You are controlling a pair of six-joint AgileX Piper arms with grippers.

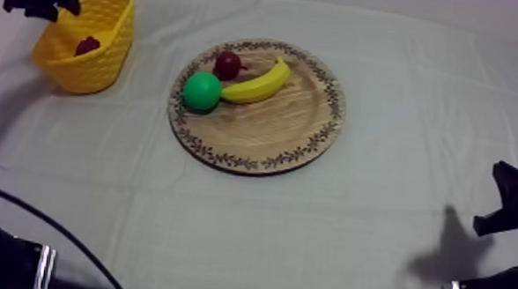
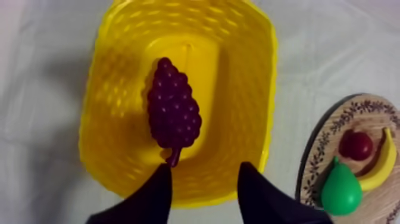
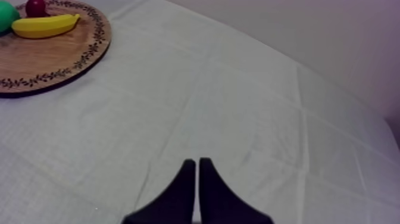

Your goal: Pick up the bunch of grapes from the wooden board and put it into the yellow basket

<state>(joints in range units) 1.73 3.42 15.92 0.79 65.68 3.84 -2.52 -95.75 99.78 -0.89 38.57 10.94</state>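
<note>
With the bunch of grapes [image 2: 174,113] lying inside the yellow basket [image 2: 250,89] at the surface's far left corner, the left gripper [image 2: 205,165], open and empty above it, should rise straight, clearing the rim.

Dark purple bunch of grapes [image 2: 174,113] lies flat, lengthwise, on the floor of the woven yellow basket [image 2: 262,89]; round wooden board [image 1: 290,135] with patterned rim nearby, not touching.

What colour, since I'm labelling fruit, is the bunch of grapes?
Dark purple grapes, clearest in the left wrist view.
</note>
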